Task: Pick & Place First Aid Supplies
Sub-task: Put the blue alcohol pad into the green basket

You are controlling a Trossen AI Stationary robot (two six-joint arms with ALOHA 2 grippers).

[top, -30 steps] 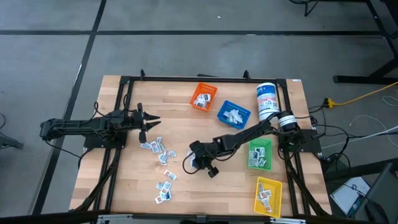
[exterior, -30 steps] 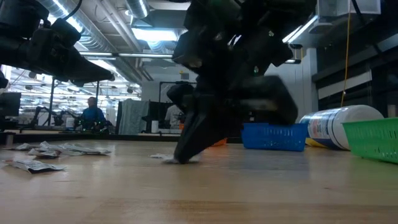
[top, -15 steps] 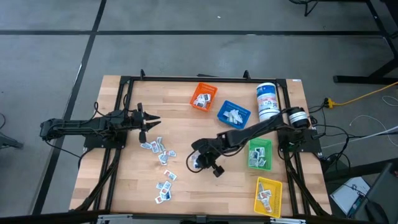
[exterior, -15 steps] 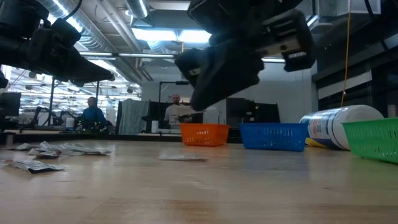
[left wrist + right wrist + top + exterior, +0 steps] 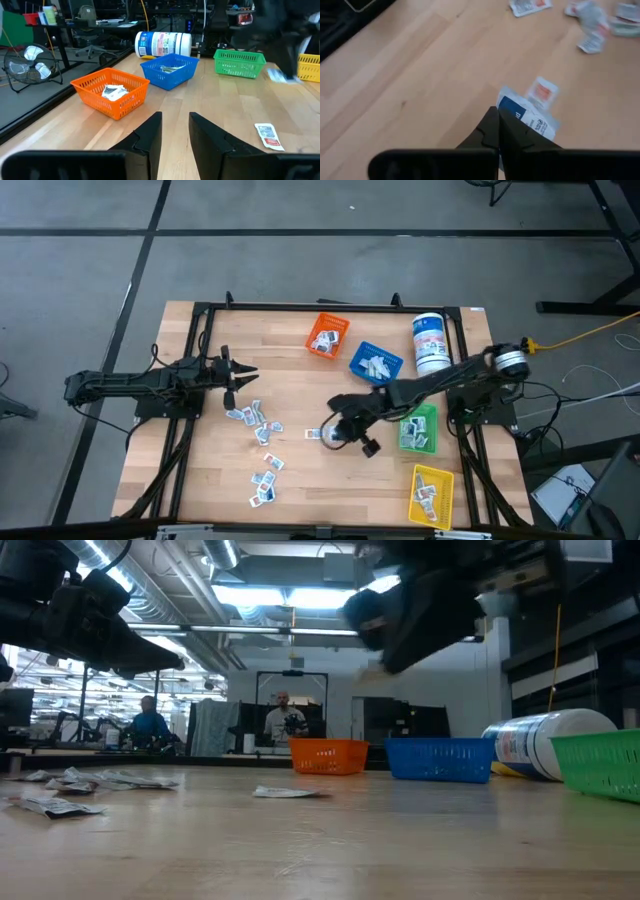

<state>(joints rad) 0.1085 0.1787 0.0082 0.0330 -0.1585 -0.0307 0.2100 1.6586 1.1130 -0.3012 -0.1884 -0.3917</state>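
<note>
Packet held: high view, a white packet [image 5: 331, 436] sits pinched in the right gripper [image 5: 333, 436], above the table [image 5: 300, 490] near its middle.
Loose packets: a scattered cluster [image 5: 255, 425] lies well to the left of that gripper; one packet [image 5: 312, 434] lies just beside it.
Bins: the green bin [image 5: 418, 430] is just right of the right gripper, the blue bin [image 5: 375, 363] and orange bin [image 5: 326, 335] beyond it, the yellow bin [image 5: 431, 493] nearer the front edge.
Left gripper: [image 5: 243, 372] waits over the table's left side.
Low view: one packet [image 5: 283, 792] lies flat on the wood, the right gripper [image 5: 405, 625] raised well above it.
Left wrist view: fingers [image 5: 149, 137] parted, nothing between them; canister [image 5: 162, 44] lies far ahead.
Right wrist view: fingers [image 5: 492, 135] pressed together on a blue-printed packet [image 5: 527, 116].
</note>
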